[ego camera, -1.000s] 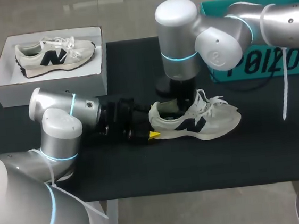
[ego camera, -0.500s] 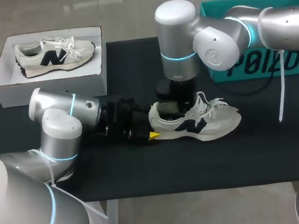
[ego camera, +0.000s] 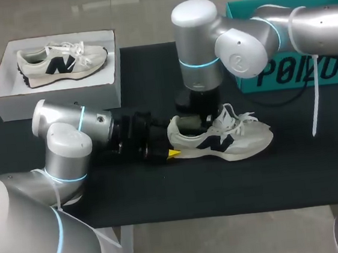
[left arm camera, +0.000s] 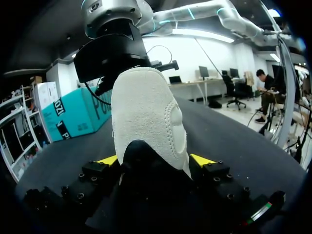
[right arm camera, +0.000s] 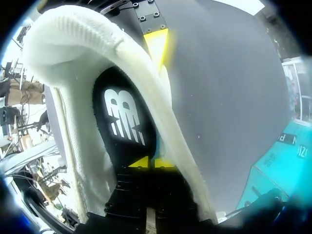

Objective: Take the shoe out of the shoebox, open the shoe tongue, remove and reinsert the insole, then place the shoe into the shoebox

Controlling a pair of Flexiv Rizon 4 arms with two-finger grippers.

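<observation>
Left gripper (left arm camera: 155, 161) is clenched on the heel of the shoe (ego camera: 225, 139), one yellow tip on each side. Right gripper (right arm camera: 152, 162) reaches down into the shoe's opening, its tips drawn close together against the black insole (right arm camera: 124, 122). This shoe stands on its sole on the black table (ego camera: 224, 187). Behind its toe sits a teal box (ego camera: 296, 71). Well apart, beyond its heel, a white shoebox (ego camera: 56, 93) holds a matching shoe (ego camera: 62, 60).

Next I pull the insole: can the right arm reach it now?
Likely yes: its jaws sit inside the shoe's opening, right over the insole, nothing between. The left jaws hold the heel.
</observation>
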